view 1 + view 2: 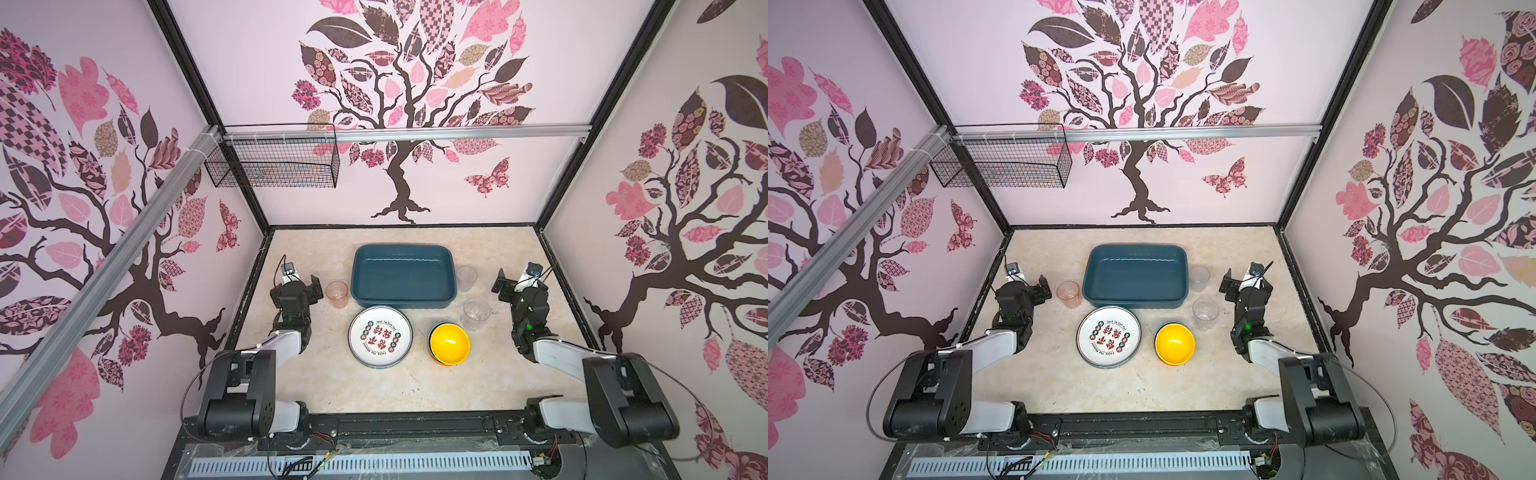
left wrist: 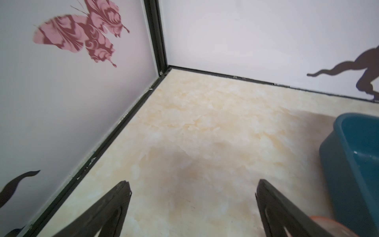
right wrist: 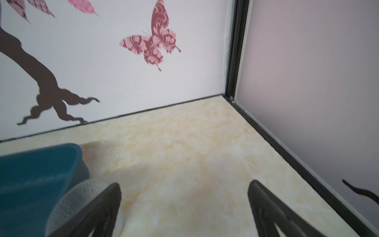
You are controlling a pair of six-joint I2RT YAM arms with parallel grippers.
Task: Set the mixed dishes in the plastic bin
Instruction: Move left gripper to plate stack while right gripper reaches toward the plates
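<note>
Wrist views: my left pincer (image 2: 193,181) and right pincer (image 3: 184,182) spread wide, gripping nothing. In both top views: plastic bin (image 1: 402,248) mid-worktop (image 1: 332,386); plates (image 1: 380,336), bowls (image 1: 449,343) just before it, cups (image 1: 336,294) flanking.

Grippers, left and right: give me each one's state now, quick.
Left gripper: open, jaws spread wide, holding nothing.
Right gripper: open, jaws spread wide, holding nothing.

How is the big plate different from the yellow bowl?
The plate is white with red and black characters; the yellow bowl is plain. The plate is wider and flatter; the yellow bowl is smaller and deeper. Both are round, face up, and sit outside the bin.
</note>
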